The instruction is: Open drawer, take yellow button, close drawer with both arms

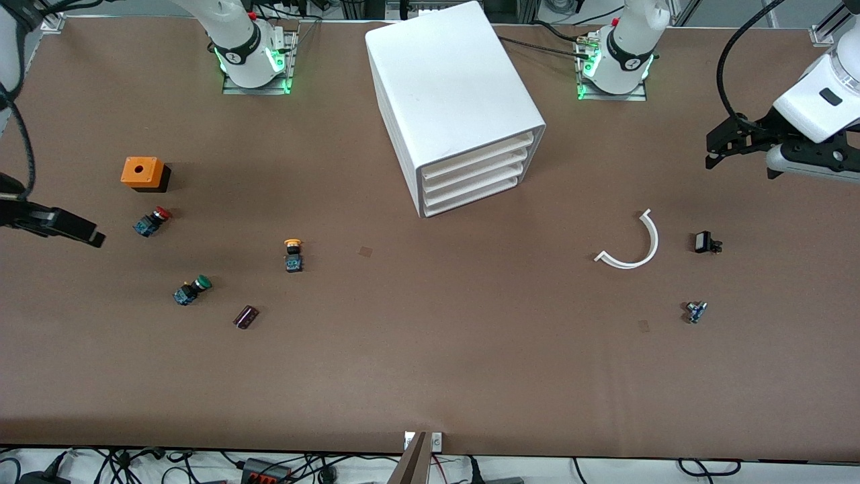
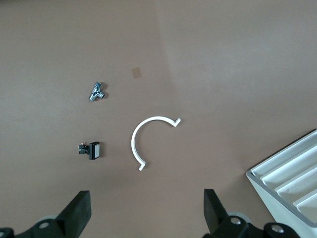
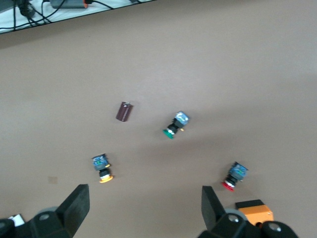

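The four drawers of the white cabinet (image 1: 457, 101) sat closed, the drawer (image 1: 470, 195) flush with the rest. The button (image 1: 293, 255) lay on the table (image 1: 430, 376), well apart, toward the right arm's end. Both end effectors, left (image 2: 146, 218) and right (image 3: 143, 215), waited aloft with fingers apart, holding nothing.

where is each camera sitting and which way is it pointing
Front view: high across the table, facing both arms' bases; it shows the big white drawer cabinet, left gripper and right gripper.
Left wrist view: on the left arm's wrist, looking down past its open fingers at a white curved plastic strip, also in the front view.
Right wrist view: on the right wrist, looking down past its open fingers at the yellow-capped push-button, also in the front view.
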Motion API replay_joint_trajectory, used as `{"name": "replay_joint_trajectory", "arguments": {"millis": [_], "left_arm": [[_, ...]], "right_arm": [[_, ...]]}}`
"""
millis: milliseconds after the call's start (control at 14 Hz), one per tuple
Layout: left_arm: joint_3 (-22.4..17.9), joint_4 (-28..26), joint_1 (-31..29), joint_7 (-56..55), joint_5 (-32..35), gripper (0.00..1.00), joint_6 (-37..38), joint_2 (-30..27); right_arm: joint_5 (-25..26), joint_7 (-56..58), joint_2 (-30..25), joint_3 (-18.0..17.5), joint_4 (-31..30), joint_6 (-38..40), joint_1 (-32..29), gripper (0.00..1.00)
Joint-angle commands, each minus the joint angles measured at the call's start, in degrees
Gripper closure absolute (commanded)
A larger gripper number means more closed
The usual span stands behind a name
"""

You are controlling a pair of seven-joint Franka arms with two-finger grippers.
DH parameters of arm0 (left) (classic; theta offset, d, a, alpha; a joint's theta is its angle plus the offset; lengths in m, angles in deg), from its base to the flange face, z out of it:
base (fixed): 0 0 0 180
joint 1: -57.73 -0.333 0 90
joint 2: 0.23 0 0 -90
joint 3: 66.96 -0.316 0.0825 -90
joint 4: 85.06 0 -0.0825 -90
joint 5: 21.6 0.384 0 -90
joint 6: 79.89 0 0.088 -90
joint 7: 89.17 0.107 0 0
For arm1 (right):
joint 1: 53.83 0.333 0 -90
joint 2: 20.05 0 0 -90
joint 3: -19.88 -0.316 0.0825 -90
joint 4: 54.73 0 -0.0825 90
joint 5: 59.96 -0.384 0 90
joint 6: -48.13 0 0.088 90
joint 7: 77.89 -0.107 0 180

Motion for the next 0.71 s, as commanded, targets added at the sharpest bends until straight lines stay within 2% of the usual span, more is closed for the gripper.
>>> {"name": "replay_joint_trajectory", "arguments": {"millis": [0, 286, 643], "left_arm": [[-0.7, -1.8, 0.8, 1.3, -0.7, 0.00, -1.0, -0.9], [-0.7, -1.7, 0.7, 1.2, -0.6, 0.00, -0.8, -0.7], [-0.6, -0.5, 0.7, 1.0, -0.6, 0.00, 0.1, -0.2]], "right_arm": [[3.0, 2.0, -3.8, -9.3, -3.0, 0.3, -9.1, 0.00], [7.2, 3.3, -7.1, -16.4, -7.5, -0.3, -15.5, 0.00], [8.4, 6.9, -8.2, -16.4, -10.2, -0.5, -15.2, 0.00]]}}
